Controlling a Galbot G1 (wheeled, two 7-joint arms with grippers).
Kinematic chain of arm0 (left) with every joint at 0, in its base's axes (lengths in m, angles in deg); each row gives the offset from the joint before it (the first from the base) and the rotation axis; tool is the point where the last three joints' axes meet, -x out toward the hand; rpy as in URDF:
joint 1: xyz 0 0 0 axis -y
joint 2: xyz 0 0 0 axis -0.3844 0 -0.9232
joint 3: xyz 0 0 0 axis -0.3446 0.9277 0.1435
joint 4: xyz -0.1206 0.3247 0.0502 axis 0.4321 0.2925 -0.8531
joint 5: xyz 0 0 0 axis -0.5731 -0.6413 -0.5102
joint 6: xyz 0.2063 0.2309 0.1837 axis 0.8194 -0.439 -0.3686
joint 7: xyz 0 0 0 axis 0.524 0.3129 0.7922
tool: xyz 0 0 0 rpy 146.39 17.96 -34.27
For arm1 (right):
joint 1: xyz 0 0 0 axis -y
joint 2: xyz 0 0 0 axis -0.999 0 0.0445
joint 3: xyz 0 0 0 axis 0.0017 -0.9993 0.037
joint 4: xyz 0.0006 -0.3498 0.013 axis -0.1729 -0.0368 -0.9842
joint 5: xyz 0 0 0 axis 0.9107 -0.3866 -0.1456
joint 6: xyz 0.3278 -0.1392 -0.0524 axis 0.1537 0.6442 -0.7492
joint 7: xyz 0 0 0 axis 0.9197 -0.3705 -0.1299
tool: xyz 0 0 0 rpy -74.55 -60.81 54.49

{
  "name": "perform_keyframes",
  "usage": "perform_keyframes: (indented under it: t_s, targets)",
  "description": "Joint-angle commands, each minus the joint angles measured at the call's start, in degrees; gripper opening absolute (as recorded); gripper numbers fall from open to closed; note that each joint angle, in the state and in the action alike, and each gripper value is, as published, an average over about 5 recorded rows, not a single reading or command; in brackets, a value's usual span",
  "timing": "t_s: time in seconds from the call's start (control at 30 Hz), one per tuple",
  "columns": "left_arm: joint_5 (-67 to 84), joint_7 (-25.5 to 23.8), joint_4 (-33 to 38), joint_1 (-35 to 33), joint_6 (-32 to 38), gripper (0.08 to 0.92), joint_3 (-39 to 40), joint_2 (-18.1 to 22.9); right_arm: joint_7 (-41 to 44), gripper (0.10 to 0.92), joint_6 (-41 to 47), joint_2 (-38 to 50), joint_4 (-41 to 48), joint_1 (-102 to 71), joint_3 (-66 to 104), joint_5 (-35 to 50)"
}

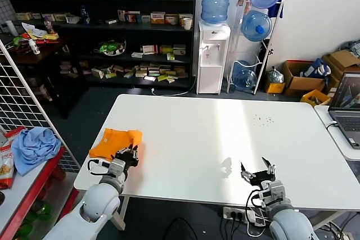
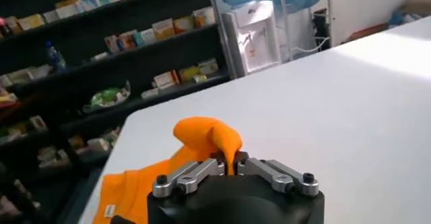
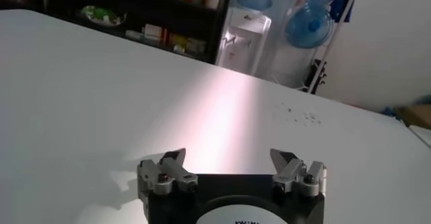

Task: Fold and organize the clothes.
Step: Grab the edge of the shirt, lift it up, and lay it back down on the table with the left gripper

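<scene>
The orange T-shirt lies folded small near the table's front left corner; no lettering shows. My left gripper is at its near right edge, shut on a fold of the orange T-shirt, which rises in a hump between the jaws. My left gripper shows that pinch in the left wrist view. My right gripper is open and empty above the table's front edge at the right, far from the shirt. In the right wrist view my right gripper has nothing between its spread fingers.
The white table is bare but for small specks at the back right. A light blue cloth lies on a red shelf at the left, beside a wire rack. A laptop stands on a side table at the right.
</scene>
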Motion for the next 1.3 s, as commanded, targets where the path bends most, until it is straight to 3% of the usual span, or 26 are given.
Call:
perform_keyframes:
  t_s: [0.03,0.47,0.6,0.83,1.07,1.3]
  targets:
    - [1.38,2.72,-3.41,3.24,-0.41,0.153,7.4,18.68,-0.2,0.823,-0.15,0.13,-0.5,-1.42,1.43,-0.15]
    - [1.67,5.27,-12.62,5.95,3.18,0.153,11.35,34.65,-0.32,0.823,-0.47,1.37,-0.98,-2.73,3.72,0.48]
    - [3.43,5.33,-15.33,6.61,4.55,0.153,11.85,37.23,-0.33,0.823,-0.55,1.69,-0.96,-2.93,4.28,0.72]
    - [8.42,3.4,-18.08,6.72,14.56,0.186,11.93,37.23,-0.33,0.823,-0.51,1.73,-1.36,-2.94,4.5,0.9]
    - [15.63,0.01,-15.09,6.36,24.32,0.383,9.5,36.44,-0.3,0.823,-0.66,0.61,-0.98,-1.98,3.69,0.66]
    - [16.38,-1.76,-7.08,2.4,26.57,0.582,6.65,28.08,0.01,0.823,-1.9,-0.27,-0.34,-0.96,2.98,0.18]
